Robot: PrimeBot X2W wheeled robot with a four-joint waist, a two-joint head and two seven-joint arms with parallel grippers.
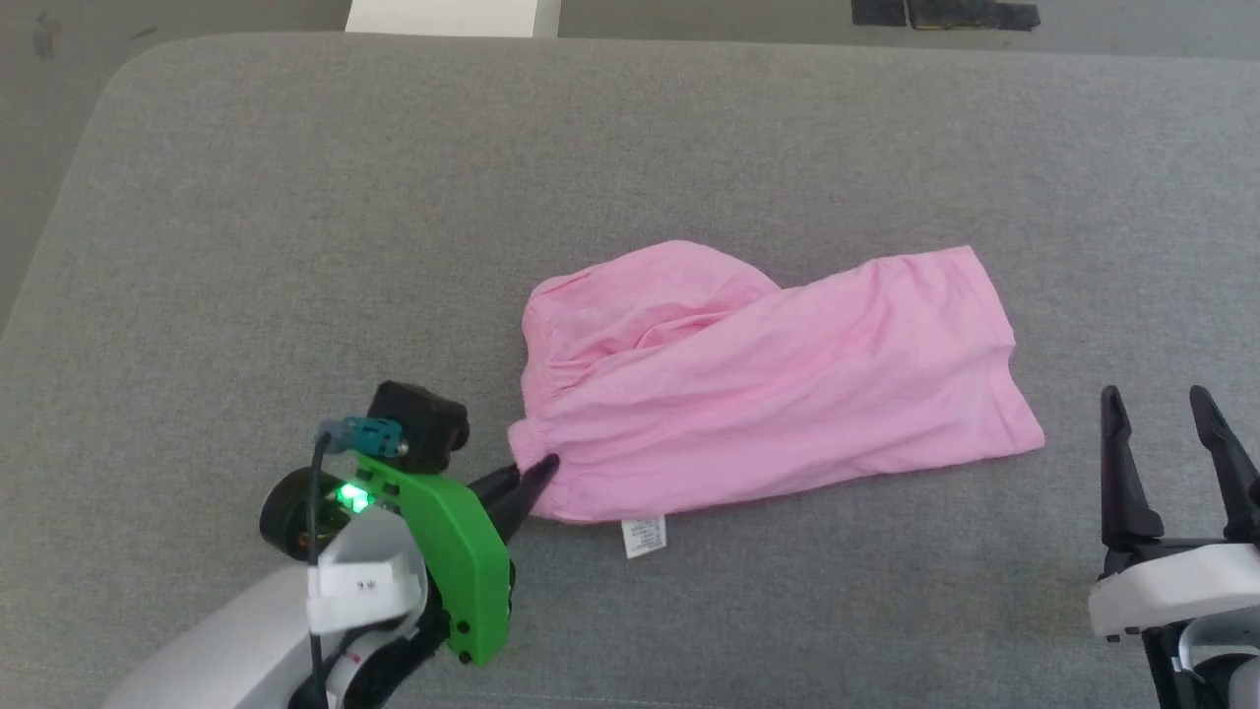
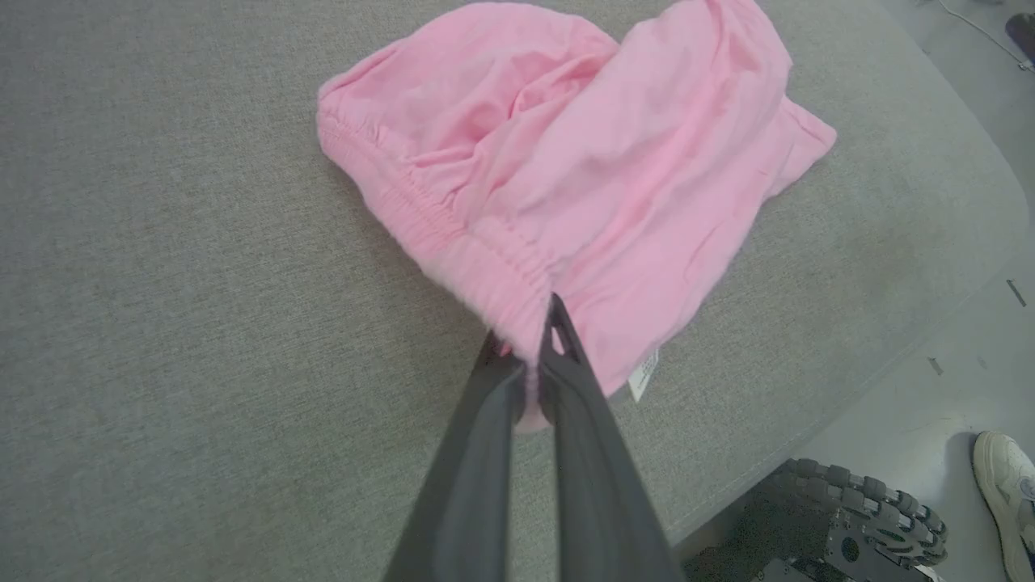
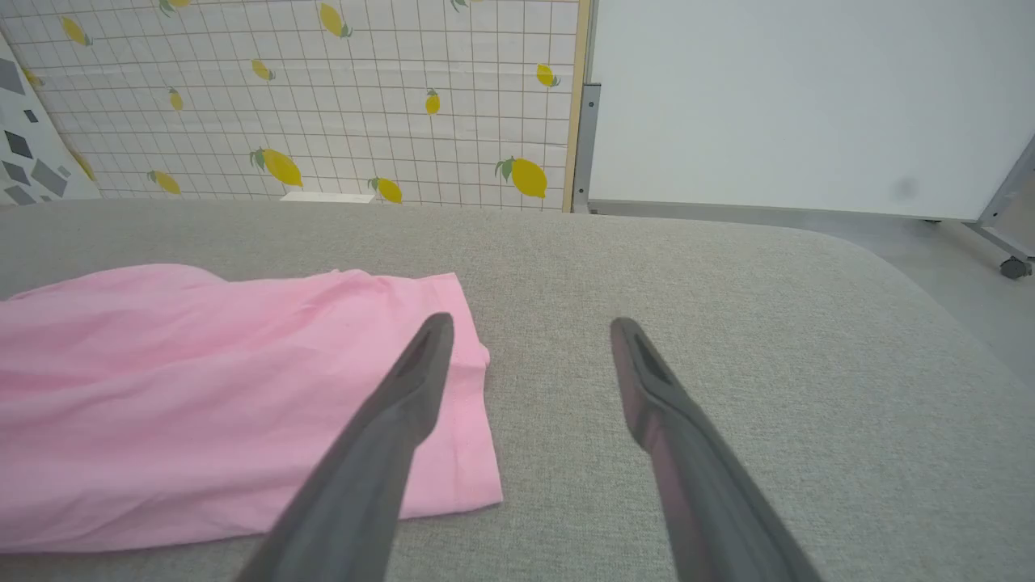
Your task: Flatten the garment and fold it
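Head view: pink shorts (image 1: 768, 394) lie rumpled mid-surface (image 1: 295, 246), toward the near edge. My left end effector (image 1: 536, 471) is clamped on the waistband corner (image 1: 532, 443). My right end effector (image 1: 1171, 414) gapes empty, apart from the shorts.
Left wrist view: the bite looks shallow, so I should pull low and slowly. The print on the white tag (image 2: 644, 376) is unreadable.
Right wrist view: leg hem (image 3: 477, 404) just ahead; I should pinch it, then stretch.

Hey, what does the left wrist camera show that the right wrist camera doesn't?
Left wrist view: the left gripper shut on the elastic waistband of the garment, plus the white tag, a ribbed wheel and a person's shoe. Right wrist view: the right gripper open, beside the hemmed leg end, with a lemon-print wall behind. Both: the pink garment lying on the grey cushion.
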